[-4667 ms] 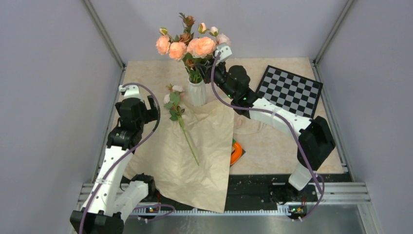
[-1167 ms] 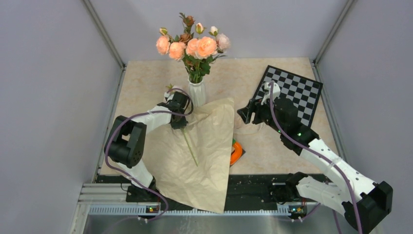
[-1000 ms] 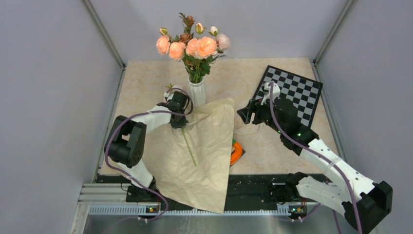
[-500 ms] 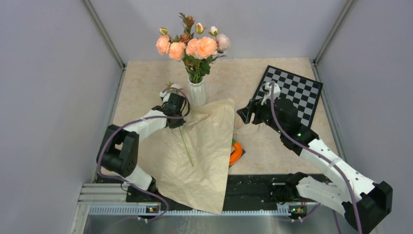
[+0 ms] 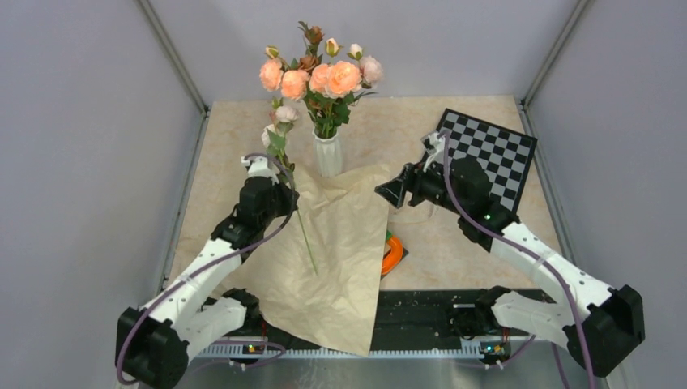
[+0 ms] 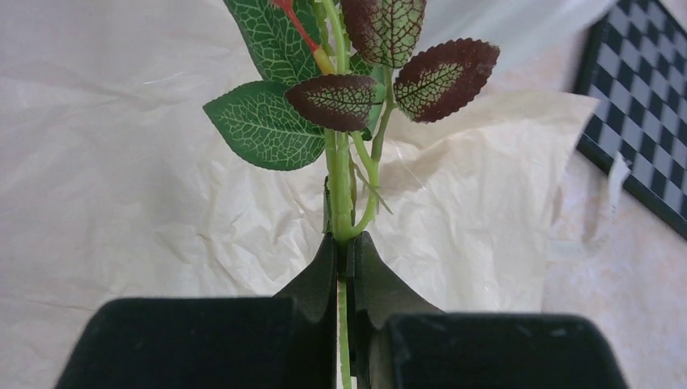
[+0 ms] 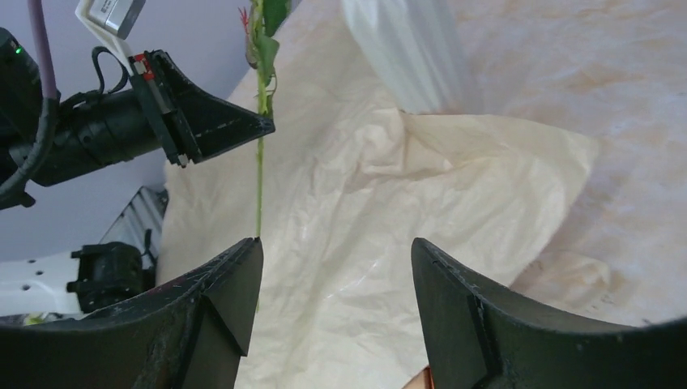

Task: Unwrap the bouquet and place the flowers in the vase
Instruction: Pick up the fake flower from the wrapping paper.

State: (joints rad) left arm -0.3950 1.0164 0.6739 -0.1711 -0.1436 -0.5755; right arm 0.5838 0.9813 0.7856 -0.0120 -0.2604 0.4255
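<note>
The white ribbed vase (image 5: 328, 154) stands at the back of the table with most of the flowers (image 5: 320, 77) in it. My left gripper (image 5: 287, 189) is shut on one loose rose stem (image 5: 304, 235), holding it up off the paper just left of the vase. In the left wrist view the fingers (image 6: 324, 267) pinch the green stem (image 6: 339, 186) below its leaves. The bouquet's kraft paper (image 5: 340, 251) lies spread open and flat. My right gripper (image 5: 387, 193) hangs open and empty over the paper's right corner, apart from the stem (image 7: 260, 162).
An orange plastic ring (image 5: 393, 253) pokes out from under the paper's right edge. A checkerboard (image 5: 486, 150) lies at the back right, behind my right arm. Grey walls close in the table on three sides. The paper's near corner hangs over the front rail.
My left arm has lifted the stem off the paper and drawn back, so its blooms now stand beside the vase. My right gripper has shifted right, away from the vase.
</note>
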